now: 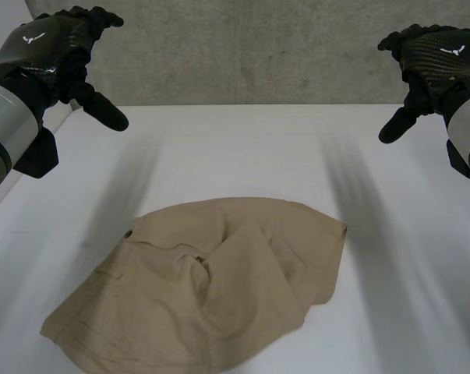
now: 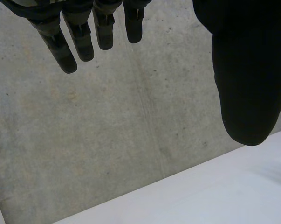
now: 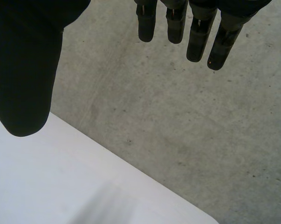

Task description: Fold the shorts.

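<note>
The left hand is held aloft at ten o'clock, the right hand at two o'clock; fingers are extended, thumbs apart.

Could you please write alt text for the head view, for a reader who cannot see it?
Crumpled tan fabric shorts lie unfolded on the near part of a white table, touched by neither hand. The robot's black left hand and black right hand hover open at either side, above the table's far end.
</note>
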Robot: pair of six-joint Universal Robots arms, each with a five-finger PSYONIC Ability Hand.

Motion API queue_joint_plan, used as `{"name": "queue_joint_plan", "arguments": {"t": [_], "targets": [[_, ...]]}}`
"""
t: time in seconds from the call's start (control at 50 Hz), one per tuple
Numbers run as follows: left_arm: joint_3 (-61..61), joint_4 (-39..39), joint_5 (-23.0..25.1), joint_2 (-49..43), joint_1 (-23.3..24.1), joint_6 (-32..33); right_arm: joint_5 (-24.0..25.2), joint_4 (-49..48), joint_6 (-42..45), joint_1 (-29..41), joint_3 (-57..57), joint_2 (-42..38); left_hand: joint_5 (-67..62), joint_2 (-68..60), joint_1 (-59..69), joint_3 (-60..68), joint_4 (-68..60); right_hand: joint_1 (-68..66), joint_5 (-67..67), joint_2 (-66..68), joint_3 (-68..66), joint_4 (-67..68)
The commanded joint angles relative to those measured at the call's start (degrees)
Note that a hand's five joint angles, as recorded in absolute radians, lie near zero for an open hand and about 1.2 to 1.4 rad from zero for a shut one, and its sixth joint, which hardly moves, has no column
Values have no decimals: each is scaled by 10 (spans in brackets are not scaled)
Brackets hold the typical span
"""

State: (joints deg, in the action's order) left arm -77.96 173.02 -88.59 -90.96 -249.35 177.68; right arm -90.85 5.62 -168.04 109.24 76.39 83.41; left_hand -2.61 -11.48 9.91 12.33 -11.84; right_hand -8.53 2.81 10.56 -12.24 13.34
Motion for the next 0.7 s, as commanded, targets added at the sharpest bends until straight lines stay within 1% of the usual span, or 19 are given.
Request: {"name": "queue_joint_plan", "arguments": {"t": [0.02,0.08,0.14,0.18,0.26,0.32,0.34,0.36,0.42,0.44,0.5,0.56,0.64,0.68,0.7], "targets": [[-1,-1,0,-3,1,1,29,2,10,0,8,-2,26,14,1,-23,18,-15,-28,-6,22,-33],[-4,-1,0,-4,1,2,41,3,29,3,14,-3,26,14,1,-23,18,-15,-28,-6,22,-33],[-5,0,0,-4,2,6,55,4,75,18,26,-5,26,14,1,-23,18,-15,-28,-6,22,-33],[-6,-1,2,-10,3,12,56,4,86,23,28,-6,26,14,1,-23,18,-15,-28,-6,22,-33],[-7,-8,4,-40,7,42,52,4,149,54,39,-18,16,4,11,-13,8,-15,-28,-6,22,-33],[-12,-20,5,-63,22,86,50,4,163,57,38,-23,12,1,15,-9,4,-15,-28,-6,22,-33],[-12,-20,5,-63,22,86,50,4,166,57,38,-24,12,1,15,-9,4,-15,-28,-6,22,-33],[-22,-41,12,-88,43,135,50,4,166,57,38,-24,2,-9,25,1,-6,-15,-28,-6,22,-33],[-31,-69,19,-113,74,193,50,4,168,56,38,-25,2,-9,25,1,-6,-15,-28,-6,22,-33],[-36,-86,21,-128,95,229,50,3,169,56,38,-25,2,-9,25,1,-6,-15,-28,-6,22,-33],[-48,-107,20,-152,118,274,50,3,169,55,37,-25,2,-9,25,1,-6,-15,-28,-6,22,-33],[-61,-114,17,-183,134,308,50,3,170,55,37,-26,2,-9,25,1,-6,-15,-28,-6,22,-33],[-68,-110,16,-214,142,311,50,3,170,55,37,-27,-11,-23,38,14,-19,-15,-28,-6,22,-33],[-67,-105,15,-236,146,313,50,3,170,55,37,-31,-40,-51,67,43,-48,-15,-28,-6,22,-33],[-66,-101,14,-250,149,314,50,2,170,54,37,-32,-113,-125,140,116,-121,-15,-28,-6,22,-33]]}}
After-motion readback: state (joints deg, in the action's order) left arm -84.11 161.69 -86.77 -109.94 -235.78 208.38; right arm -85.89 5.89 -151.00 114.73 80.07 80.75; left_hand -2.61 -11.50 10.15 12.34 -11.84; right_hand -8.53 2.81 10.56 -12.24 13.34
